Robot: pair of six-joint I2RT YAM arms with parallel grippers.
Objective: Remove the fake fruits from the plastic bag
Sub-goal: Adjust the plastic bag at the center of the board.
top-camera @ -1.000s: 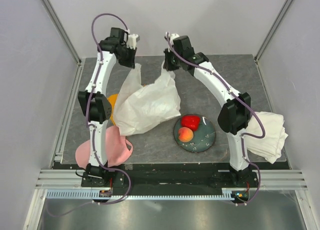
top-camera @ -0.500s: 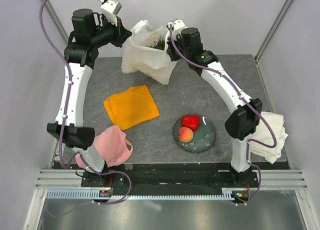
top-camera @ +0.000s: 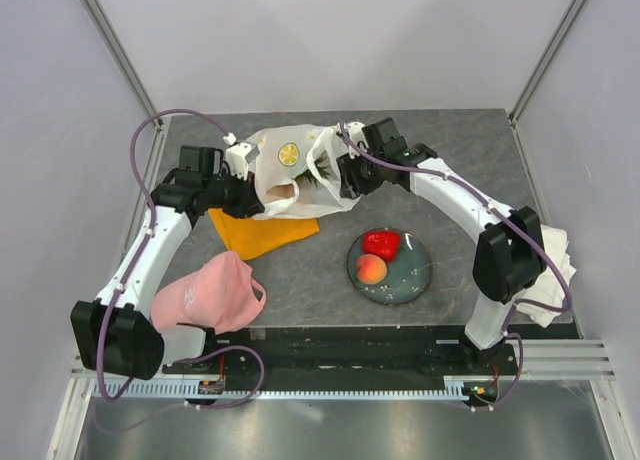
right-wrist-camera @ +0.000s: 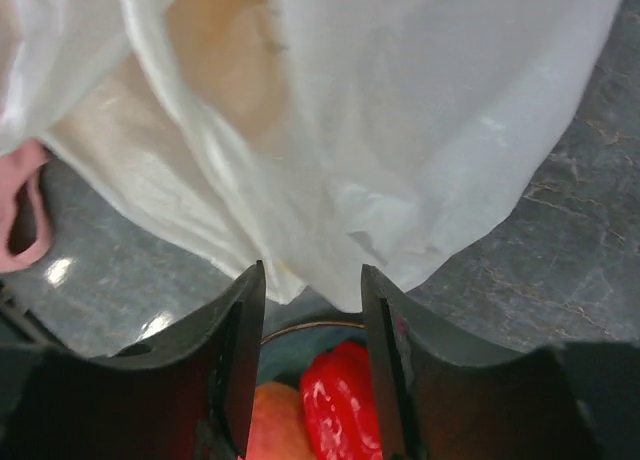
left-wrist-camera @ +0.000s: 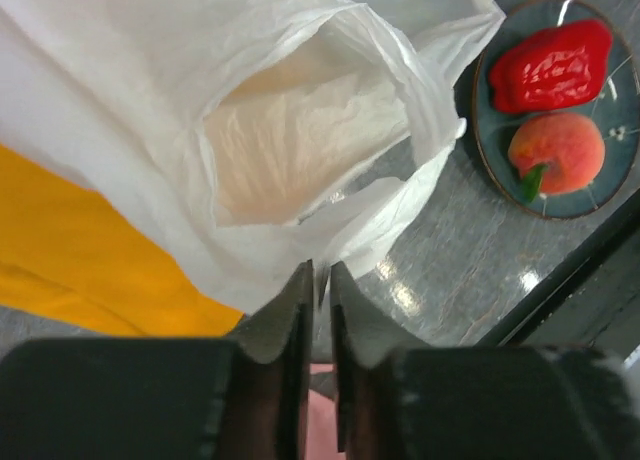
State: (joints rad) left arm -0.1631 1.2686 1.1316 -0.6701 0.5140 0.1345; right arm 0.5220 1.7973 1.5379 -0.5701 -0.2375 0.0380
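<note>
Red pepper (top-camera: 381, 243) w/ peach (top-camera: 371, 269) on plate (top-camera: 415, 276).

The plastic bag (top-camera: 275, 195) veils its contents: only blurred tan and green shapes show through. It covers part of the orange cloth (top-camera: 262, 235). The right arm (top-camera: 455, 195) hides part of the white towel (top-camera: 558, 280).

Grey table (top-camera: 450, 150), plastic bag (top-camera: 290, 175) at the back, orange cloth (top-camera: 262, 235), pink cap (top-camera: 210, 295), plate (top-camera: 412, 282), white towel (top-camera: 555, 280)

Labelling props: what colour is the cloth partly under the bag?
Orange; the cloth shows best from the top view.
</note>
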